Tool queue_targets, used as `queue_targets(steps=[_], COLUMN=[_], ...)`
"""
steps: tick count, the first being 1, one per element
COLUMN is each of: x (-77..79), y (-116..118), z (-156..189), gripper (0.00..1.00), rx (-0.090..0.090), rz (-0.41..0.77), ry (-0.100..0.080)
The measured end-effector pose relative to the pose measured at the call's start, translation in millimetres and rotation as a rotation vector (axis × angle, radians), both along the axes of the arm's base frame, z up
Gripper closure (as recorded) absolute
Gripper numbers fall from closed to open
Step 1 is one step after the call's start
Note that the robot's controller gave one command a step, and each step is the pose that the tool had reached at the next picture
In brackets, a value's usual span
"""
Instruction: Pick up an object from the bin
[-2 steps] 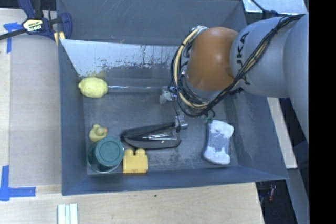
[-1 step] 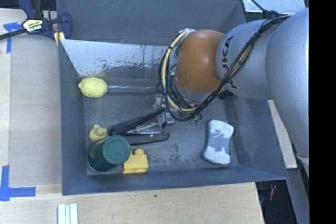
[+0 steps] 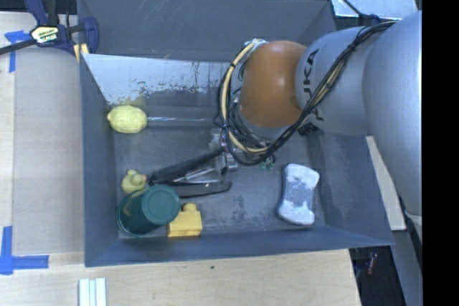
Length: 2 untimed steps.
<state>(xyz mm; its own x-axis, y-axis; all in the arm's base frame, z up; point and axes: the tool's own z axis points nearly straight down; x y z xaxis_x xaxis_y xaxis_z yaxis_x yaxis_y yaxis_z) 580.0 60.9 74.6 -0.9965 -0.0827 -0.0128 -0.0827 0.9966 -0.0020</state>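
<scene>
The hand (image 3: 209, 171) sits low over the centre of the bin (image 3: 201, 18) floor, and its state, apart or together, cannot be told. Nearest things, just left of it: a green cup (image 3: 156, 207) and a yellow block (image 3: 185, 221).

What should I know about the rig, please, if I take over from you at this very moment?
Gripper: low in the bin, fingers apart or together cannot be told, nothing seen in their grip. The tips are close to the green round cup and the small yellow toy at lower left.
Other things: yellow block beside the cup, yellow lemon-shaped lump at the left wall, white-grey piece at lower right.
Done: nothing picked yet.
Left: take hold of one thing, probably from the lower-left cluster, and lift it out.
</scene>
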Motion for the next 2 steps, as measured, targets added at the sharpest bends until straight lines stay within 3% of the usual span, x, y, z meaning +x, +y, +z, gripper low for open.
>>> queue_targets(steps=[1, 2], x=[0.1, -11.6], y=[-5, -15], z=[53, 127], gripper=[1.0, 1.0], rx=[-0.001, 0.0], rz=[-0.01, -0.047], ry=[0.005, 0.005])
